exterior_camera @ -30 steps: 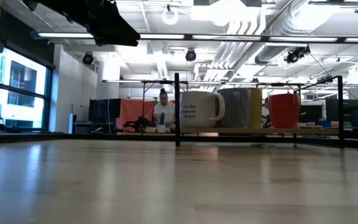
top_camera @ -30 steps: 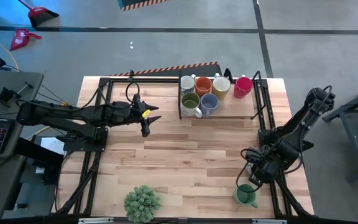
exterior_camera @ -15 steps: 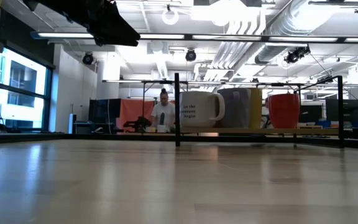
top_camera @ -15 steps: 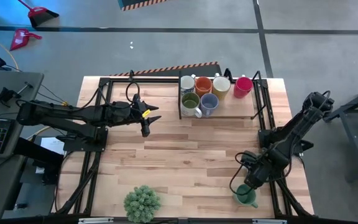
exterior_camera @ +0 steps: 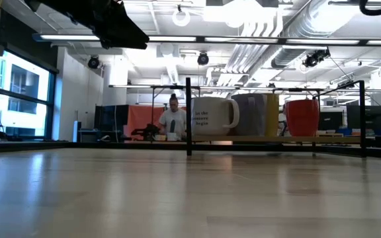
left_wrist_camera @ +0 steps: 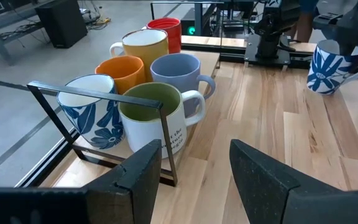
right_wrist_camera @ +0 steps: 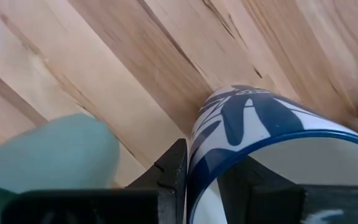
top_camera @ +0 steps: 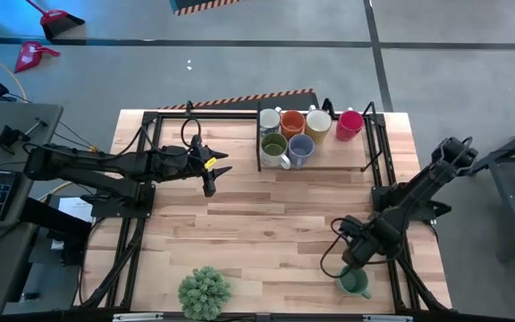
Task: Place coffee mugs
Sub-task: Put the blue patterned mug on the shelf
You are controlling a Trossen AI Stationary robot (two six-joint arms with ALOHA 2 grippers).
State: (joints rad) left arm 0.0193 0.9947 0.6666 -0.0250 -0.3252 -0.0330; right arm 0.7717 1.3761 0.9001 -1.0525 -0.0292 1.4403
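Six mugs stand in a black-framed tray (top_camera: 365,143) at the table's far edge: a blue-flowered white one (left_wrist_camera: 89,118), orange (left_wrist_camera: 120,71), cream (left_wrist_camera: 145,46), red (left_wrist_camera: 166,28), blue-grey (left_wrist_camera: 179,68) and a white one with an olive inside (left_wrist_camera: 157,115). A dark green mug (top_camera: 354,282) stands on its base near the near right corner. My right gripper (top_camera: 347,255) hovers just beyond it, shut on another blue-flowered white mug (left_wrist_camera: 328,65). My left gripper (left_wrist_camera: 194,174) is open, in the air left of the tray. My right gripper holds the blue-flowered mug by its rim (right_wrist_camera: 194,155), the wall pinched with one finger (right_wrist_camera: 169,171) outside and the other inside. The fingers come from above, pointing down. The mug hangs below them, slightly tilted; whether its base touches the table I cannot tell.
A bushy potted plant (top_camera: 204,291) stands at the near edge, left of centre. Black frame rails (top_camera: 137,233) run along both sides of the table. Bare wood (top_camera: 266,224) lies between tray, plant and green mug. A person (exterior_camera: 172,119) shows far behind the table.
My right gripper has come down toward the table, carrying the flowered mug along. Its arm has come into the low view's top right corner. The left arm has kept still.
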